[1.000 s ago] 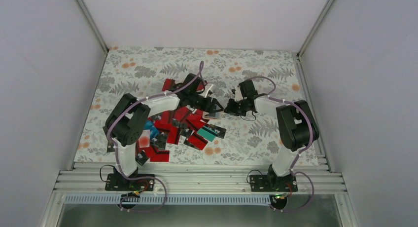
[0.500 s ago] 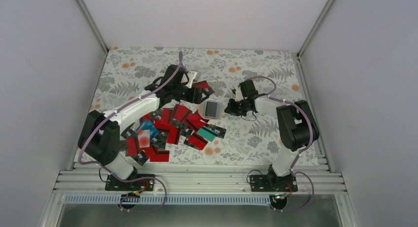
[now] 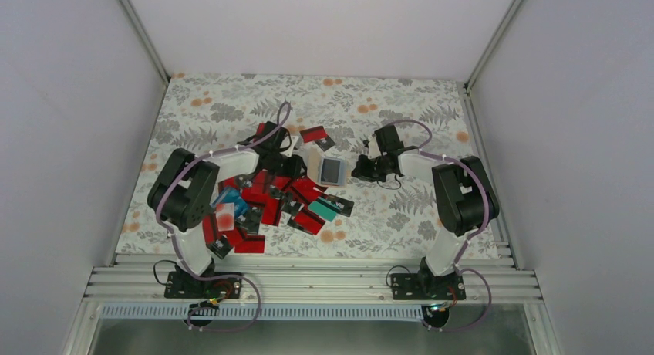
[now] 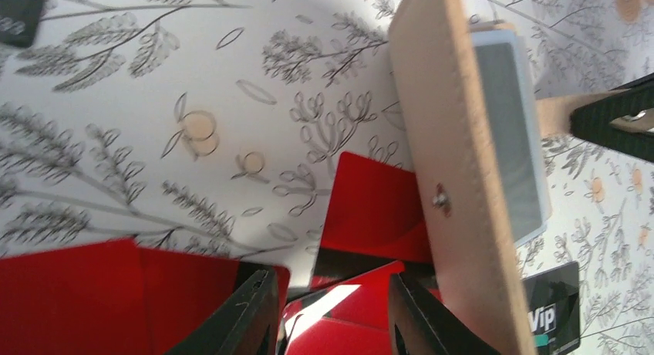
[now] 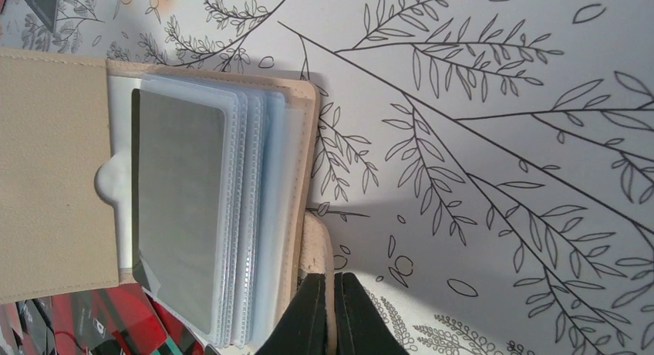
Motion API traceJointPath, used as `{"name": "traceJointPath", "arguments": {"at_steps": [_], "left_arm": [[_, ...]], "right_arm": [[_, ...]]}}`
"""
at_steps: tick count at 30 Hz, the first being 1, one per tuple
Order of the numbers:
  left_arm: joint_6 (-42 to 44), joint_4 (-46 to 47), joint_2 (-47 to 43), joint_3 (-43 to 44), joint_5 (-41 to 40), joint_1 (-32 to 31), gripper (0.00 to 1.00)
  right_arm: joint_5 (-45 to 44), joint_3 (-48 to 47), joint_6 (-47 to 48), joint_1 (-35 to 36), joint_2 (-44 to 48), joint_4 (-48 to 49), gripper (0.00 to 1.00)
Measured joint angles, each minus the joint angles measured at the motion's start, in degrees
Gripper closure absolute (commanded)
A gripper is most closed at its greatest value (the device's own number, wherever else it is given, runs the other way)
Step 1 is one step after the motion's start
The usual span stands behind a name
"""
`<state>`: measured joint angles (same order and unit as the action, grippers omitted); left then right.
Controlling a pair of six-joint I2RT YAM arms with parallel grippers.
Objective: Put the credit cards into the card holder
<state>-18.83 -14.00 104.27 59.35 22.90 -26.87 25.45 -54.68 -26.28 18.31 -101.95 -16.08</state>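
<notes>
The right gripper [image 5: 327,284] held its jaws pinched tight on the tan tab [image 5: 316,243] at the right edge of the card holder [image 5: 54,177]. The holder lay open near the middle of the flowered table [image 5: 501,139], its clear sleeves [image 5: 258,216] fanned. Just left of it, the left gripper [image 4: 330,285] stood with jaws partly apart and nothing between them, above red credit cards [image 4: 370,208]. Most cards sprawled in a heap to the near left. Two cards lay beyond the holder.

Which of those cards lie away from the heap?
The red-and-black card and the black card beside it, beyond the tan card holder; most others overlap in the heap.
</notes>
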Motion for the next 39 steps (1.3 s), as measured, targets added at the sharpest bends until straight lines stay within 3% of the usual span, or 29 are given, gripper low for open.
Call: {"name": "traceJointPath", "arguments": {"at_steps": [18,25,31,35,39], "left_arm": [[0.85,1.86,6.54,9.99,4.5,-6.78,0.63],[1.05,1.09,10.6,13.38,4.74,-8.72,0.68],[1.88,-1.7,13.51,18.29,2.71,-10.21,0.81],[2.67,-5.05,14.86,21.05,-0.44,-10.93,0.96],[2.67,-5.84,15.19,21.35,-2.58,-11.15,0.98]], "right_arm": [[0.11,-1.07,0.0,-0.02,-0.87,-0.37,0.95],[0.68,-1.64,0.0,-0.02,-0.87,-0.76,0.96],[1.16,-1.81,0.02,-0.02,-0.87,-0.98,0.96],[1.62,-2.43,0.02,-0.02,-0.87,-1.64,0.96],[2.27,-3.52,0.04,-0.02,-0.87,-2.58,0.95]]}}
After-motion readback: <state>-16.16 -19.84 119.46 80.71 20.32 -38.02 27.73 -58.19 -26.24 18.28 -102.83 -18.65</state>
